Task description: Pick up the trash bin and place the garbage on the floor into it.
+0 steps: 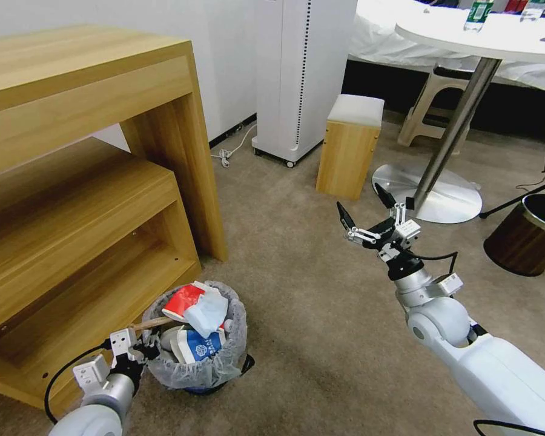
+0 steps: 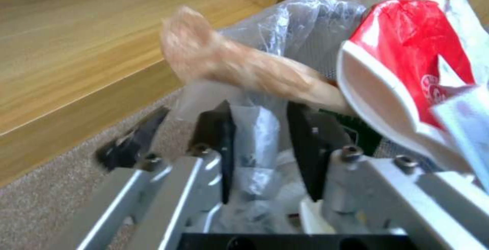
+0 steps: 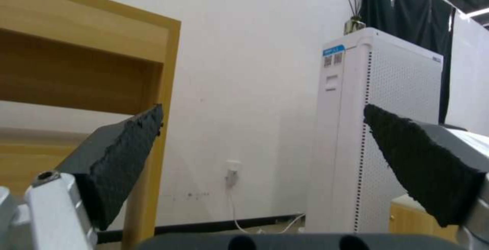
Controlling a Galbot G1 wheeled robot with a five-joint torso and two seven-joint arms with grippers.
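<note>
We open our left gripper at the small round black trash bin's bag-lined rim, with litter inside, while our right gripper (image 1: 366, 214) hangs wide and empty above the beige short-pile carpet (image 1: 321, 315).

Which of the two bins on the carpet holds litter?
The trash bin by the wooden shelf, black with a frilled plastic liner, the left gripper's parted fingers at its rim. The brown metal-rimmed bin, far right, shows no litter.

Staged hotel-style room (lab mock-up?): carpet (image 1: 321, 315), wooden desk (image 1: 72, 151), air purifier (image 1: 303, 72), round table (image 1: 484, 36).
</note>
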